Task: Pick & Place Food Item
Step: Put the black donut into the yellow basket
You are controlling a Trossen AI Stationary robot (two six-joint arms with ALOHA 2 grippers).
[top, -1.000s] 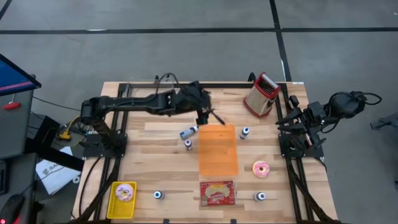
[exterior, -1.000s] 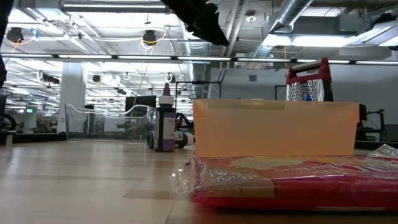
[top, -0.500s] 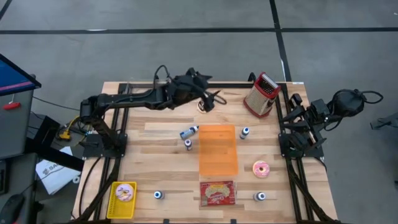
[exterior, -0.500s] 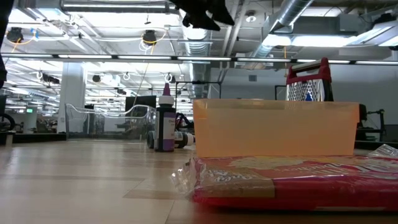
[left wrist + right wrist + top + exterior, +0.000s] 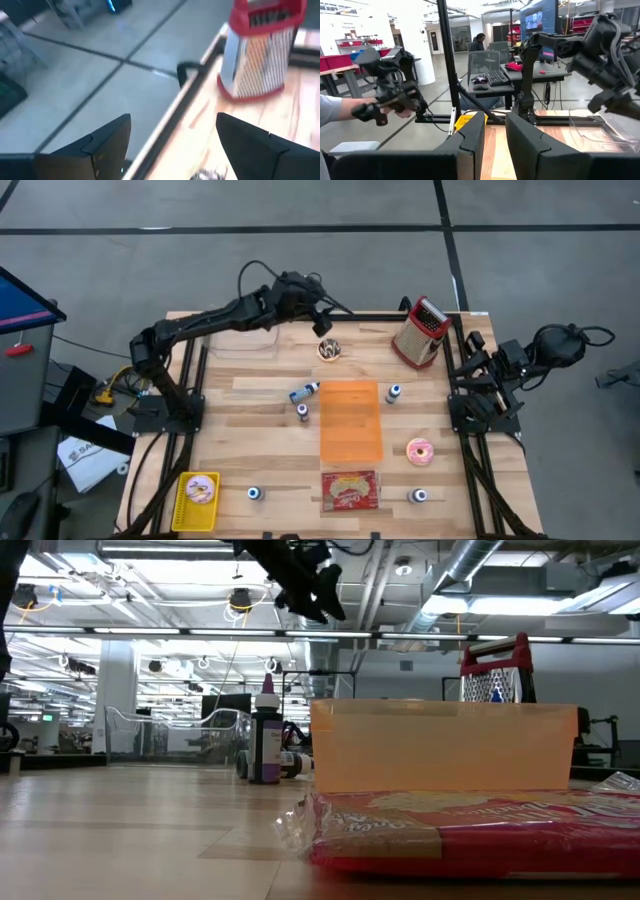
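High view shows the chocolate donut lying on the desk at twelve o'clock from the orange bin. Just above it at eleven o'clock, the left hand hangs open and empty. Placement looks finished. At three o'clock, the right hand waits, nearly closed, holding nothing.

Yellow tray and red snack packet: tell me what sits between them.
The high view shows one small upright bottle between the yellow tray and the red snack packet; the rest is bare wood.
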